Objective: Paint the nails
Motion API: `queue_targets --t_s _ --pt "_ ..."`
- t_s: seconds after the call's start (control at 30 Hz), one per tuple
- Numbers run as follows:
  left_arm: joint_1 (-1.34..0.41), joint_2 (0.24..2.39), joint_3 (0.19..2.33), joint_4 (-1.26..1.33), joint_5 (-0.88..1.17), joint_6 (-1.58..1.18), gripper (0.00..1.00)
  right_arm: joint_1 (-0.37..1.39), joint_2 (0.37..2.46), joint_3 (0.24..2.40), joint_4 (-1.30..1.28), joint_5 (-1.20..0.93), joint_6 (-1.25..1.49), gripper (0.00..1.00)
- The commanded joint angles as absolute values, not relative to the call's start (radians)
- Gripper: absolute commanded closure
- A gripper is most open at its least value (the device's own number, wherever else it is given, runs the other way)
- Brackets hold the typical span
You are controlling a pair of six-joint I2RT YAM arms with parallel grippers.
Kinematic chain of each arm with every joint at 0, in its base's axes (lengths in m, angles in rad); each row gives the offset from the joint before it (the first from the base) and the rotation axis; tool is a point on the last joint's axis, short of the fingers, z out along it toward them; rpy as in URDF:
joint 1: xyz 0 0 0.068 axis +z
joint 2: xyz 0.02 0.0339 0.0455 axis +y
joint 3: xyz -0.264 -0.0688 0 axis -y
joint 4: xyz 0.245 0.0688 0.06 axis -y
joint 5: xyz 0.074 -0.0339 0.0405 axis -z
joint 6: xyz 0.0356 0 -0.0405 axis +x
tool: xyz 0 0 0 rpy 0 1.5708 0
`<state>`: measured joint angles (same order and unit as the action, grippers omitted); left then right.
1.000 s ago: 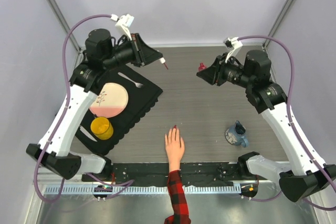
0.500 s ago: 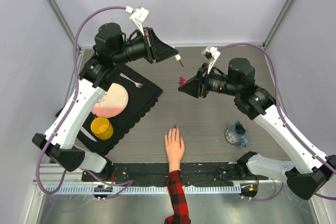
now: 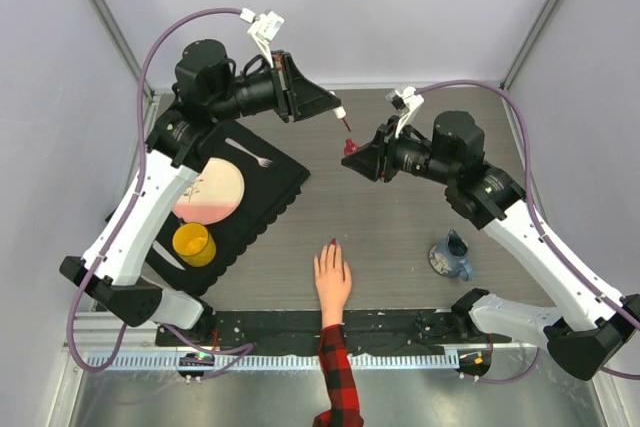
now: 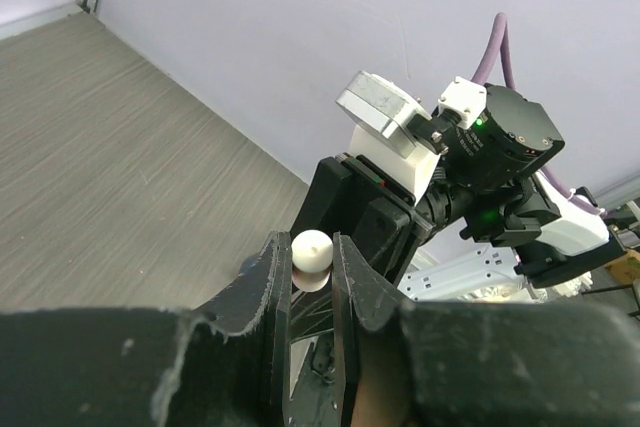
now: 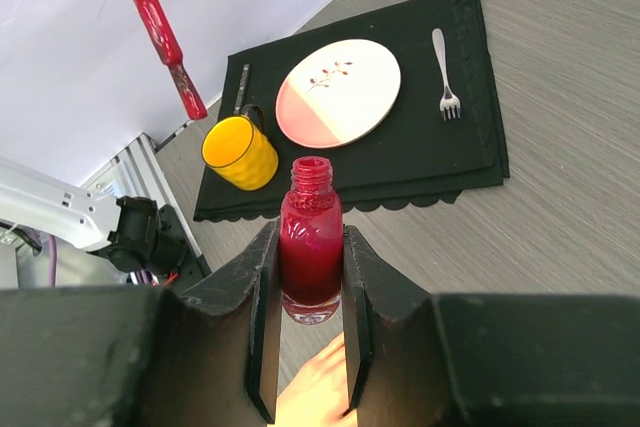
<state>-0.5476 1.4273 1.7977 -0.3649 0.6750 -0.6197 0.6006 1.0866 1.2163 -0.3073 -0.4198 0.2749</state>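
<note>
A pale, smooth hand [image 3: 332, 282] in a plaid sleeve [image 3: 338, 377] lies flat at the near edge of the wood-grain table [image 3: 400, 217], its tiny nails [image 3: 331, 244] pointing lengthwise toward the far wall, one tip showing red. Farther out, the left gripper [image 3: 333, 109] pinches a round white cap [image 4: 311, 252] bearing a thin red brush [image 5: 155, 22]. The right gripper [image 3: 354, 152] clamps a small open glass bottle [image 5: 310, 247] of red polish.
</note>
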Motion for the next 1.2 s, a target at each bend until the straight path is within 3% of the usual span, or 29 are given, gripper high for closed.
queue_targets --t_s 0.0,0.47,1.17 --pt "-0.543 1.431 1.835 -0.377 0.687 -0.598 1.00 0.615 1.065 1.258 -0.258 -0.391 0.250 0.99" --pt "-0.519 1.466 1.873 -0.417 0.696 -0.607 1.00 0.632 1.003 1.209 -0.190 -0.302 0.172 0.99" --pt "-0.503 1.494 1.873 -0.357 0.773 -0.658 1.00 0.640 1.057 1.233 -0.184 -0.345 0.172 0.99"
